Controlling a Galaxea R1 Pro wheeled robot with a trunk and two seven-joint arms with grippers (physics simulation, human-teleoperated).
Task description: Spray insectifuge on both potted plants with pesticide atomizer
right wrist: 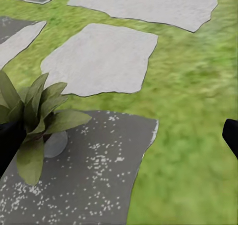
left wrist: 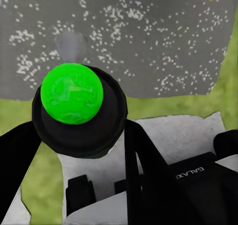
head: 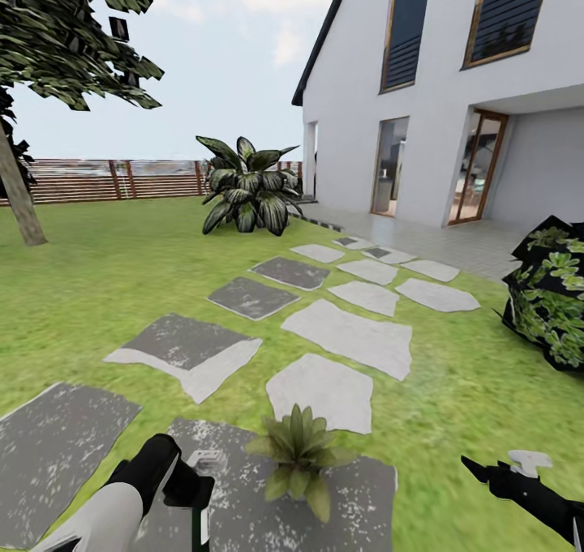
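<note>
Lawn w/ grey stepping slabs is filling the ground, a white house is standing far behind the potted plant, and a brown slatted fence is running along the back, beyond a big variegated shrub. Potted plant is sitting on a dark speckled slab; its small grey pot is mostly tucked under the leaves.

L gripper is hanging just beside the plant, over the same slab, clamping the pesticide atomizer. In the left wrist view the bottle is showing end-on as a dark round body w/ a bright green ball, black fingers pressing at both sides; nozzle isn't clear.

R gripper is hovering over grass on the plant's other side, well apart from it, jaws spread wide w/ nothing between. A whitish bit on top of it is too small to ID.

Tree and dark bush are getting cut off by the frame edges.
</note>
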